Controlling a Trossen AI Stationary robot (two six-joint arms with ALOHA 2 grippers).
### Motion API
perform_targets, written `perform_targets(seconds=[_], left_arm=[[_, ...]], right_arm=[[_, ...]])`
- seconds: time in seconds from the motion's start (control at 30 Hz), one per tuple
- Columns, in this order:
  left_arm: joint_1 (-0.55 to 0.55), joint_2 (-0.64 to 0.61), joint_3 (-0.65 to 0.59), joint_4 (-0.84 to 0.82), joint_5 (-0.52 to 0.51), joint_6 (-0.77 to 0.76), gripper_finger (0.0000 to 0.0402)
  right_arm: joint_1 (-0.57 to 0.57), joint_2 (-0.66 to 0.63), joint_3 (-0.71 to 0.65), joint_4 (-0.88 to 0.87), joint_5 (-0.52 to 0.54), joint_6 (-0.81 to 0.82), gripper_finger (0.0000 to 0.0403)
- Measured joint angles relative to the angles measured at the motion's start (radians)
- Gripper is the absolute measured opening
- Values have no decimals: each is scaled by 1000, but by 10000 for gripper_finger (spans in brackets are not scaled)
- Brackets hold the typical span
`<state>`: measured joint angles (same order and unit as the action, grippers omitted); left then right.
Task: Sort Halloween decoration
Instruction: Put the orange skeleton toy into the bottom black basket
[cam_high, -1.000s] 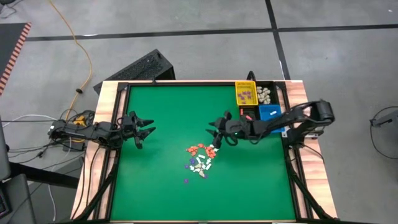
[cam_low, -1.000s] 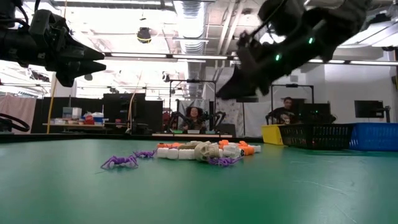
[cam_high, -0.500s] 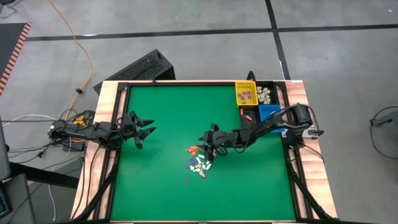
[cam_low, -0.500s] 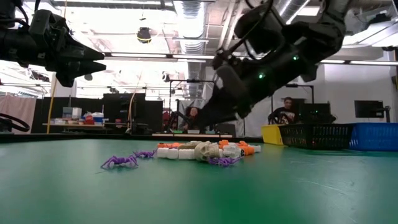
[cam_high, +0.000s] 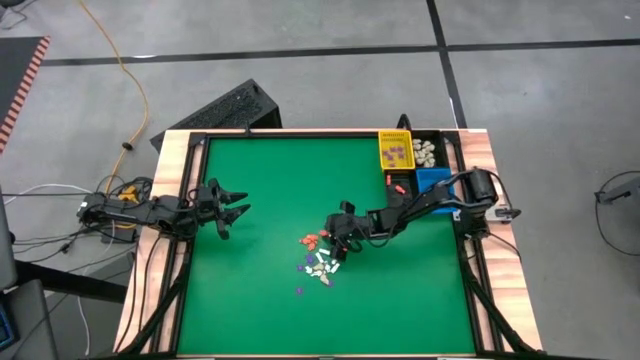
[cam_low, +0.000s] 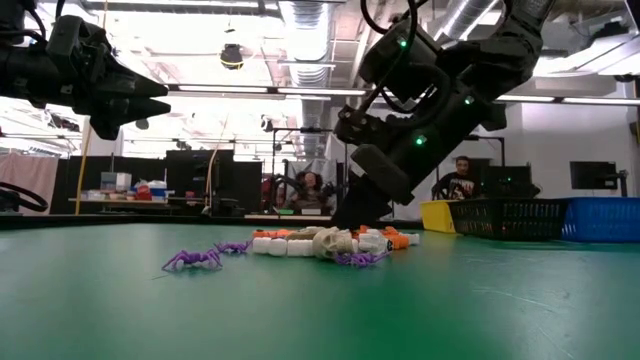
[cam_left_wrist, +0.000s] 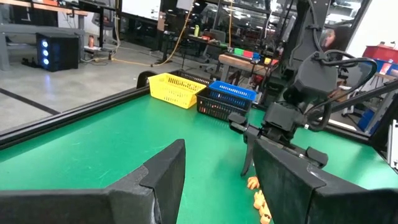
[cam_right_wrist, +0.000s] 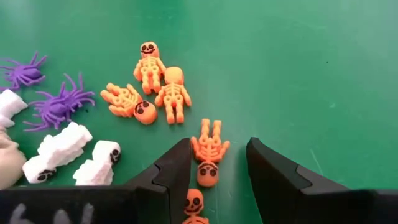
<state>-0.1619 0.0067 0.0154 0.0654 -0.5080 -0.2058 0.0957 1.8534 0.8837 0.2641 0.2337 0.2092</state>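
The Halloween decoration is a pile of tiny trinkets (cam_high: 322, 256) lying on the green mat near its middle. It holds orange skeletons (cam_right_wrist: 163, 87), purple spiders (cam_right_wrist: 61, 99) and cream-white pieces (cam_right_wrist: 59, 148). My right gripper (cam_high: 334, 240) slants down over the far right side of the pile, open. Its two fingers stand on either side of one orange skeleton (cam_right_wrist: 209, 155) that lies flat on the mat. In the low view its fingertips (cam_low: 352, 215) hang just above the pile. My left gripper (cam_high: 236, 208) waits open, raised and level, at the table's left side.
At the far right corner stand a yellow bin (cam_high: 395, 150) with purple pieces, a black bin (cam_high: 428, 152) with cream pieces and a blue bin (cam_high: 434, 180). A single purple piece (cam_high: 299, 291) lies nearer the front edge. Bare green mat (cam_high: 250, 300) surrounds the pile.
My right gripper has come down and toward the table's left and near edge, from above the mat just beyond the pile onto it. It has tipped more steeply downward. Its fingers have kept the same gap. The trinkets have not moved.
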Motion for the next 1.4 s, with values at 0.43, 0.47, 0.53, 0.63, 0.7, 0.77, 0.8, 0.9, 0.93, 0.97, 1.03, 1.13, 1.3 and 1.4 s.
perform_targets(seconds=[0.43, 0.47, 0.53, 0.63, 0.7, 0.77, 0.8, 0.9, 0.93, 0.97, 1.03, 1.13, 1.3, 1.4], left_arm=[[0, 0, 0, 0, 0, 0, 178], [0, 0, 0, 0, 0, 0, 178], [0, 0, 0, 0, 0, 0, 178], [0, 0, 0, 0, 0, 0, 178], [0, 0, 0, 0, -1, 0, 178], [0, 0, 0, 0, -1, 0, 178], [0, 0, 0, 0, 0, 0, 178], [0, 0, 0, 0, -1, 0, 178], [0, 0, 0, 0, 0, 0, 178], [0, 0, 0, 0, 0, 0, 178], [0, 0, 0, 0, 0, 0, 178], [0, 0, 0, 0, 0, 0, 178], [0, 0, 0, 0, 0, 0, 178], [0, 0, 0, 0, -1, 0, 178]], right_arm=[[-24, -5, 1, -38, 0, 28, 35], [-24, -5, 1, -37, -1, 29, 24], [-24, -6, 1, -36, 0, 28, 16], [-24, -11, 1, -38, 0, 29, 14], [-24, -21, 0, -38, 3, 29, 15], [-24, -46, -1, -51, 39, 25, 14], [-25, -62, -3, -60, 64, 19, 13], [-36, -124, -3, -106, 143, 3, 12], [-42, -149, -3, -127, 164, 4, 12], [-49, -173, -2, -151, 179, 10, 12], [-64, -227, -2, -224, 205, 34, 12], [-85, -320, -2, -387, 300, 135, 12], [-95, -458, -1, -781, 523, 406, 12], [-99, -521, -1, -993, 578, 587, 12]])
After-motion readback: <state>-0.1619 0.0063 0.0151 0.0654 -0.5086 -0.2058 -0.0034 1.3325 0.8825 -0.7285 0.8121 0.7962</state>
